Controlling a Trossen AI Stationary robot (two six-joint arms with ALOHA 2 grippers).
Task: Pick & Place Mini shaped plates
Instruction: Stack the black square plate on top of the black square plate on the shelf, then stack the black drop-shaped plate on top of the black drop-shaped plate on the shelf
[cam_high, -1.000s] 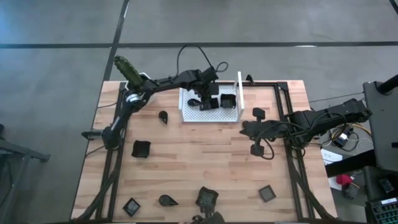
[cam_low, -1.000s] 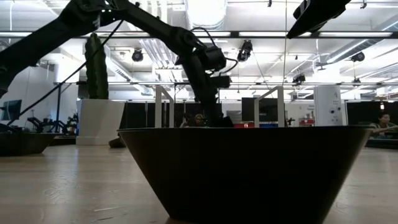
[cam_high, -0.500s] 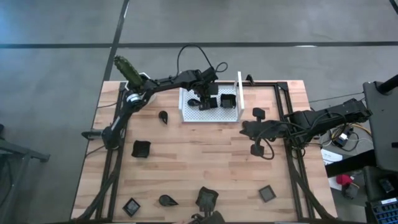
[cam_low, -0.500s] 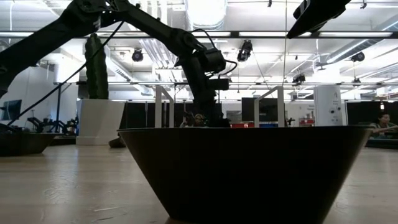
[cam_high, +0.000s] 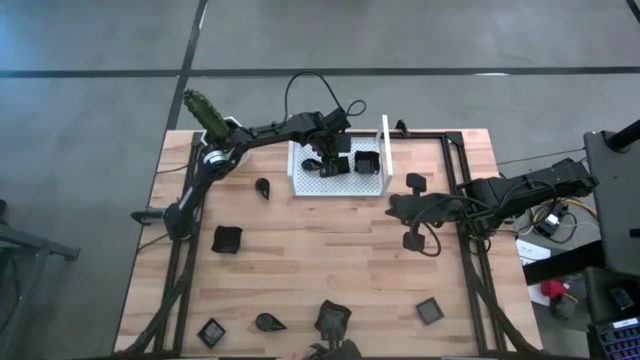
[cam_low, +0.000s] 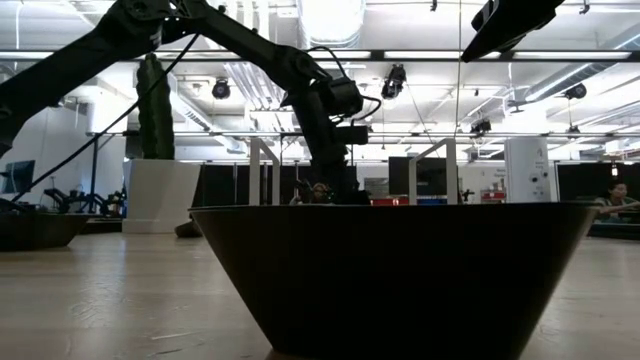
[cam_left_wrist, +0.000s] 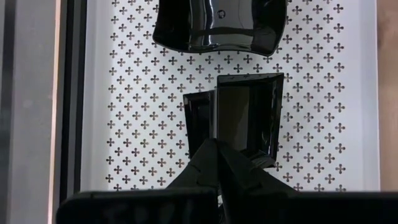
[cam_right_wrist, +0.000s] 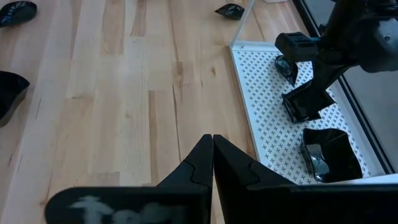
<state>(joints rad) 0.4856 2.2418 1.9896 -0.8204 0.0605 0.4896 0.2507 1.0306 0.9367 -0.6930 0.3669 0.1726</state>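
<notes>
My left gripper (cam_high: 327, 163) is over the white perforated tray (cam_high: 300, 186), shut on a small square dark plate (cam_left_wrist: 245, 115), which also shows in the right wrist view (cam_right_wrist: 306, 101). A second dark plate (cam_left_wrist: 217, 25) lies on the tray floor beyond it. Several more mini plates lie on the wooden table: a teardrop one (cam_high: 263, 187), square ones (cam_high: 228, 239) (cam_high: 430, 311) and others along the near edge. My right gripper (cam_high: 397, 207) is shut, holds nothing, and hangs above the table to the right of the tray. My left gripper pinches one upright wall of the square plate (cam_left_wrist: 214, 124) between its two shut fingers. The fingers come from above, slanting down. The plate sits tilted below them over the tray floor; whether its lower corner (cam_right_wrist: 293, 114) touches the tray I cannot tell.
A white pot with a green cactus (cam_high: 205, 112) stands at the far left corner. The tray has a tall upright side (cam_high: 385, 150) on its right. One dark plate (cam_low: 400, 270) stands close before the low camera and blocks most of that view.
</notes>
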